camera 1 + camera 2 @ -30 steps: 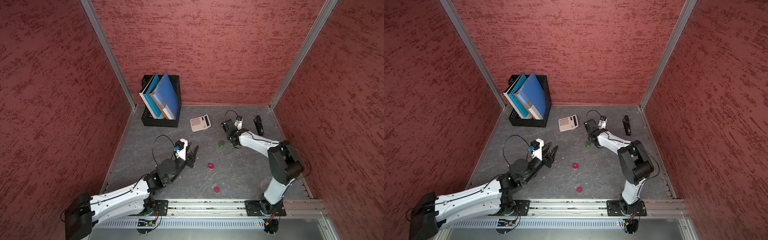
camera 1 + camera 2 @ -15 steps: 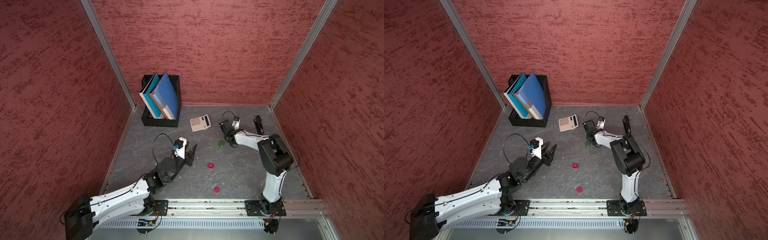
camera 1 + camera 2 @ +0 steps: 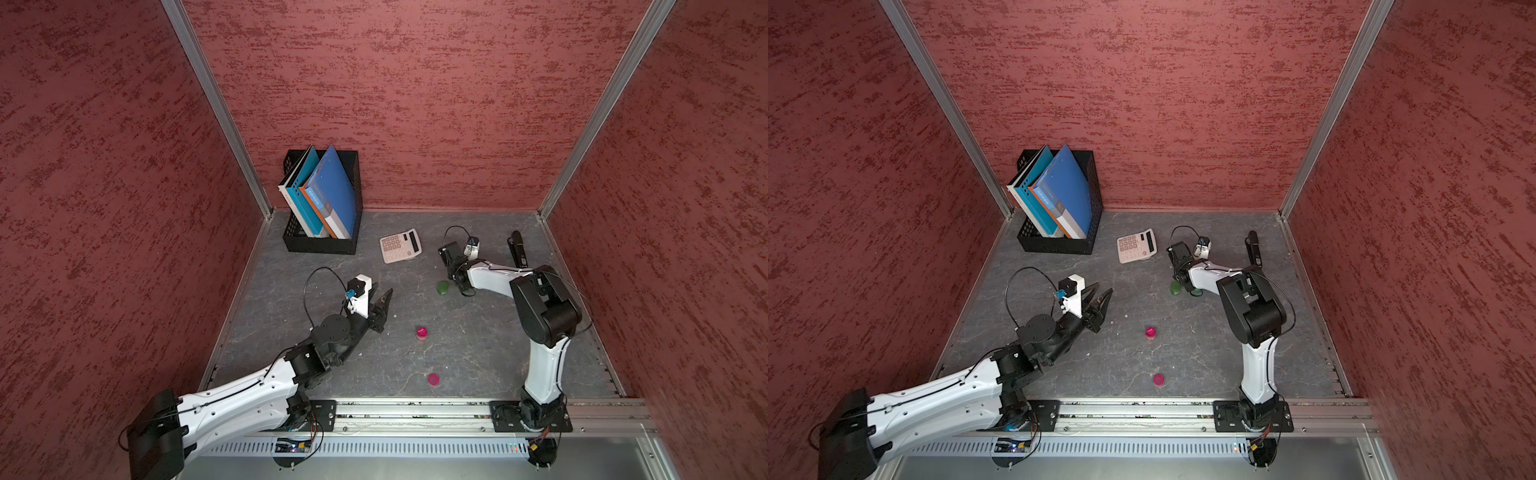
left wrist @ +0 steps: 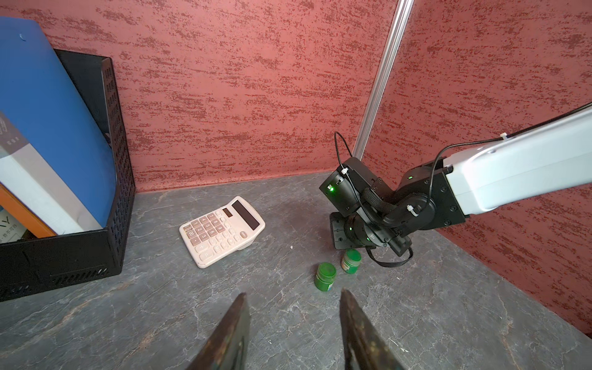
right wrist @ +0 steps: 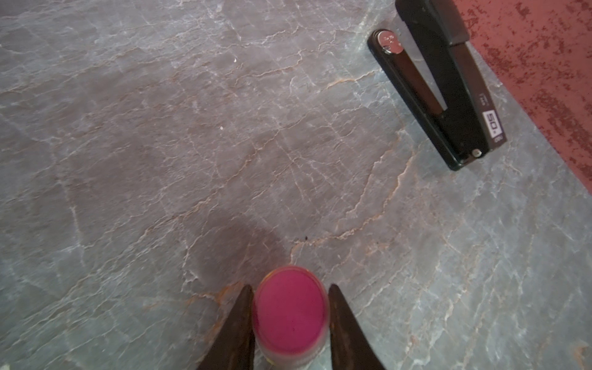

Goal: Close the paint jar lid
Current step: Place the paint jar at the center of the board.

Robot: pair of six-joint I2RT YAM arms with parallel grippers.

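Note:
In the right wrist view my right gripper (image 5: 289,286) is shut on a small paint jar (image 5: 290,315) with a pink lid on top, one finger on each side of it. From the left wrist view that gripper hangs right over a small green jar (image 4: 351,260), and a second green jar (image 4: 325,276) stands beside it. In both top views a pink jar (image 3: 422,332) stands mid-floor, with a flat pink lid (image 3: 433,379) nearer the front rail. My left gripper (image 4: 293,292) is open and empty, held above the floor left of the pink jar (image 3: 1150,332).
A black stapler (image 5: 448,96) lies by the right wall. A white calculator (image 3: 400,245) lies near the back. A black file box (image 3: 320,243) with blue folders fills the back left corner. The white right arm (image 3: 494,278) stretches across the right side.
The right arm's elbow has swung left and back while its gripper stayed by the green jars. The left arm has hardly moved.

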